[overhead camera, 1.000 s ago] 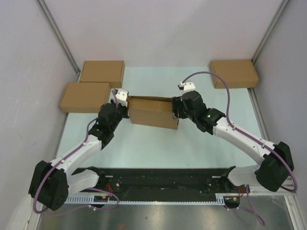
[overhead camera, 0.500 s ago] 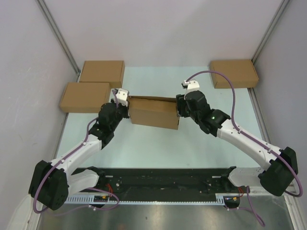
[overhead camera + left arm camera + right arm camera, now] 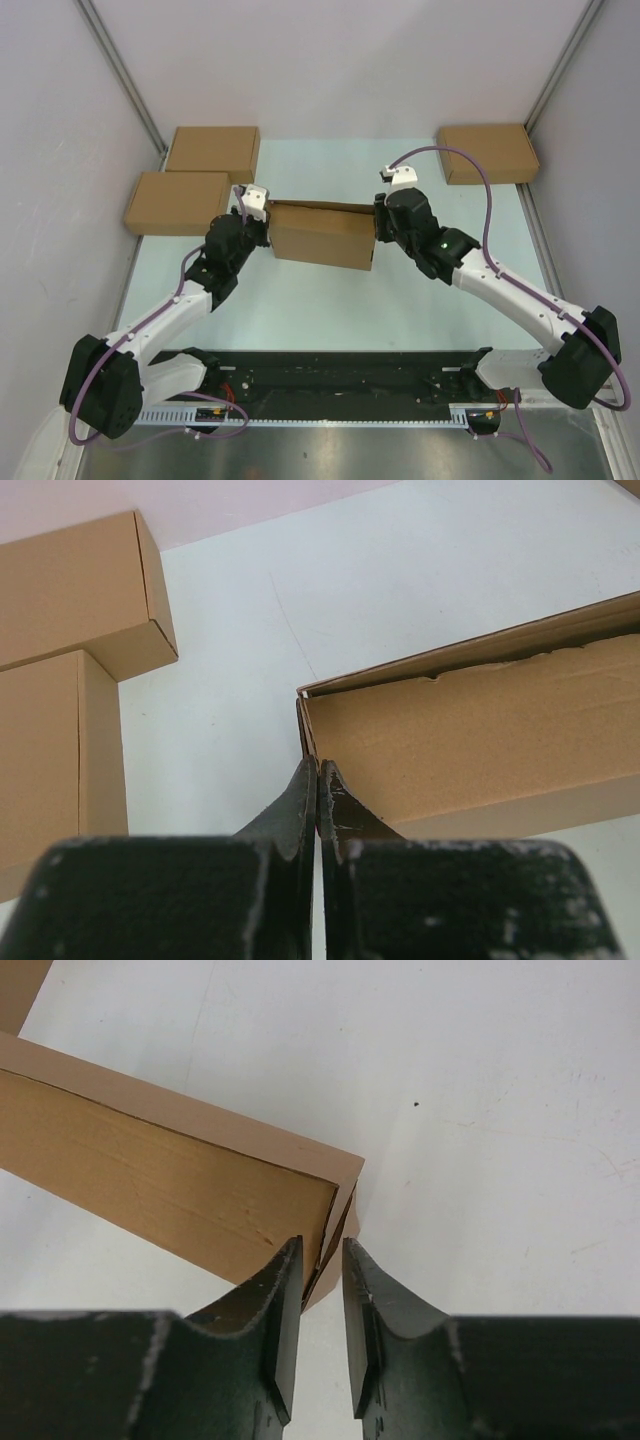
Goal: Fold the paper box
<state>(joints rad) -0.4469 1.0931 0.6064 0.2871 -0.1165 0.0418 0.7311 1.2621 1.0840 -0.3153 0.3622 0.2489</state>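
The paper box (image 3: pixel 320 238) sits mid-worktop (image 3: pixel 330 300). The left gripper (image 3: pixel 317 767) pinches its left end wall (fingers pressed together). The right gripper (image 3: pixel 322 1250), narrowly parted, straddles the right end flap.

Your left gripper (image 3: pixel 317 780) sits at the left end of the brown corrugated cardboard paper box (image 3: pixel 320 235). Your right gripper (image 3: pixel 322 1260) sits at its right end, fingers either side of the end wall. The box lies on the pale table (image 3: pixel 300 300) between them. Left of your left gripper lies a flat brown cardboard box (image 3: pixel 177 203). A second flat brown box (image 3: pixel 212 153) lies just behind it. Beyond your right gripper, to its right and well apart, lies a third flat brown box (image 3: pixel 487 153).
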